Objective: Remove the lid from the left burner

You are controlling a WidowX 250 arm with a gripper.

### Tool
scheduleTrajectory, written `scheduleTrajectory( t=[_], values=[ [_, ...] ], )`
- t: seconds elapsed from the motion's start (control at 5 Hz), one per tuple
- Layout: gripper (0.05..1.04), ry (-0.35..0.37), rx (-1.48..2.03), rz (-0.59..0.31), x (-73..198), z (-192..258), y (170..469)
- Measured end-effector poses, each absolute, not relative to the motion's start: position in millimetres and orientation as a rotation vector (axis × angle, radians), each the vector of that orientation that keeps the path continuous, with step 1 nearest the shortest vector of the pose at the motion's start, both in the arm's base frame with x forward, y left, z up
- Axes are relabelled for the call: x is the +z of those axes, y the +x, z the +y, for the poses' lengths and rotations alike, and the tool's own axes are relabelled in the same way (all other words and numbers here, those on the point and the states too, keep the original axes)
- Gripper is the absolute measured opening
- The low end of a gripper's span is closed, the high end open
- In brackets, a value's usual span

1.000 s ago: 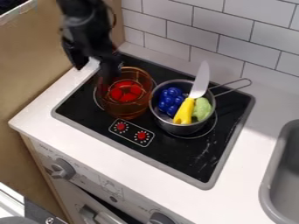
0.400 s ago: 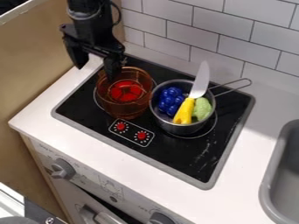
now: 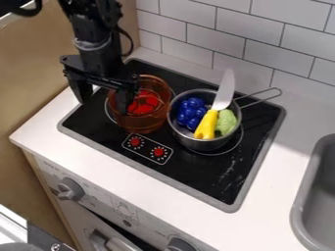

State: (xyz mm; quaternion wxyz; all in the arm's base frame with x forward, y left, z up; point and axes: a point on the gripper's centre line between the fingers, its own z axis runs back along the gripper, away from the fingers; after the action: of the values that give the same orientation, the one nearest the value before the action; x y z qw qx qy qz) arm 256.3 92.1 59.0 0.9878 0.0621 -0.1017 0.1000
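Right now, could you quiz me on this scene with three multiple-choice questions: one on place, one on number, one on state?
1. Where is the yellow-handled knife?
A) in the sink
B) in the metal pan
C) on the counter

2. How many red dials does the black stovetop show?
A) four
B) one
C) two

3. How is the gripper?
A) open
B) shut

1 B: its handle rests inside, blade past the rim.
2 C: a pair sits in the outlined panel.
3 A: its fingers stand apart.
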Motion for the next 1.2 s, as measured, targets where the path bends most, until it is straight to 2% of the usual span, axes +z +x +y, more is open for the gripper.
scheduleTrajectory(
  t=[0.6,0.8,1.2],
  values=[
    [1.001,0.067,0.087,-0.301,53.5,93.9,278.1],
    [1.001,0.072,0.064,-0.301,57.5,98.4,287.1],
    [1.001,0.059,0.059,-0.297,48.5,100.8,289.7]
  ],
)
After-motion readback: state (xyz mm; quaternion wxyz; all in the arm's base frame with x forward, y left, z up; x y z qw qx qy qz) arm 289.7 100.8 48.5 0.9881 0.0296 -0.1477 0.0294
